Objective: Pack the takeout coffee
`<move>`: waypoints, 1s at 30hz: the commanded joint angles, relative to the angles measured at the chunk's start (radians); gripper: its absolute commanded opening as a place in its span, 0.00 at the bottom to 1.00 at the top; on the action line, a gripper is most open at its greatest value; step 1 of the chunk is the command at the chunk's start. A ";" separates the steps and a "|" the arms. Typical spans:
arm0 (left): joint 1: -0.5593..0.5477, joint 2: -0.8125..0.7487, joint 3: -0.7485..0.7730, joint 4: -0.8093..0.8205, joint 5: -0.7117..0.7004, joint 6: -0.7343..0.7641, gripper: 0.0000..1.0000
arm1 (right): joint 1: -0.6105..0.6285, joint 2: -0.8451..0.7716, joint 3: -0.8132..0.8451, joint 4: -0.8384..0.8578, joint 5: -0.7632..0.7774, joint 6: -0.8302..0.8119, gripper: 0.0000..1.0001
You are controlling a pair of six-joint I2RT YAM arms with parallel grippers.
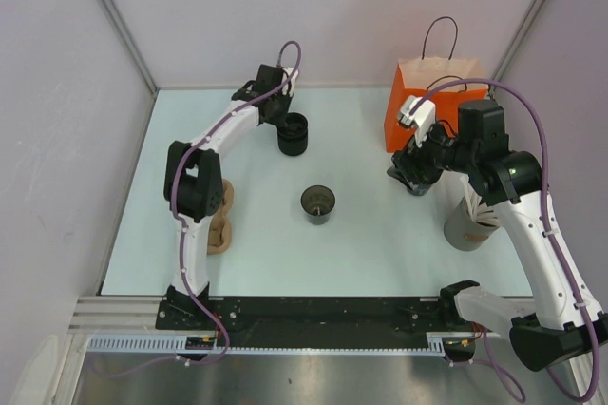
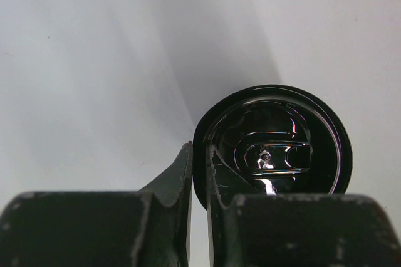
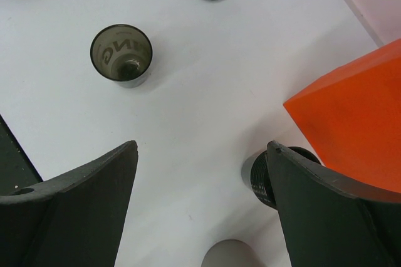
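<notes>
Nearest, my right tool (image 3: pixel 202 149) hangs wide open over a stack of dark cups beside the orange bag (image 1: pixel 432 106). Mid tabletop (image 1: pixel 247 253): an unlidded cup (image 1: pixel 318 203). Farthest, my left tool (image 2: pixel 198 154), narrowed to a slit, apparently pinches the rim of the top lid on a stack of black lids. Recommend a slow, vertical lift; the bite looks marginal. Far tabletop edge close behind; open room rightward to the bag.

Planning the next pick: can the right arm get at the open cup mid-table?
Probably yes: the right gripper is open, and only bare table lies between it and the open cup.
</notes>
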 commanded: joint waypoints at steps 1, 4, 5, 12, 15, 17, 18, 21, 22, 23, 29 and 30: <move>-0.002 -0.063 0.050 -0.010 0.022 0.005 0.08 | -0.001 -0.016 0.002 0.059 -0.022 0.024 0.88; -0.002 -0.088 0.048 -0.020 0.039 0.013 0.07 | 0.007 -0.012 0.001 0.098 -0.024 0.045 0.88; -0.002 -0.096 0.048 -0.028 0.039 0.018 0.07 | 0.010 -0.010 0.002 0.108 -0.014 0.059 0.88; -0.002 -0.181 0.048 -0.082 0.099 0.028 0.03 | 0.143 0.025 0.001 0.156 0.117 -0.011 0.89; -0.002 -0.215 0.047 -0.140 0.157 0.010 0.02 | 0.260 0.037 0.001 0.130 0.203 -0.115 0.92; -0.002 -0.246 0.045 -0.186 0.210 -0.005 0.01 | 0.339 0.047 0.001 0.148 0.285 -0.162 0.93; -0.002 -0.258 0.042 -0.198 0.226 -0.008 0.01 | 0.365 0.050 0.002 0.153 0.306 -0.207 0.93; -0.002 -0.312 0.015 -0.223 0.277 -0.034 0.01 | 0.453 0.089 0.019 0.176 0.426 -0.246 0.93; -0.002 -0.324 0.001 -0.224 0.280 -0.041 0.01 | 0.470 0.118 0.024 0.184 0.476 -0.258 0.93; -0.003 -0.346 -0.002 -0.233 0.278 -0.047 0.01 | 0.490 0.126 0.024 0.193 0.487 -0.262 0.93; -0.016 -0.332 0.044 -0.362 0.206 -0.126 0.00 | 0.622 0.221 0.022 0.285 0.653 -0.297 0.91; -0.023 -0.326 0.045 -0.378 0.199 -0.133 0.00 | 0.640 0.234 0.022 0.302 0.679 -0.306 0.91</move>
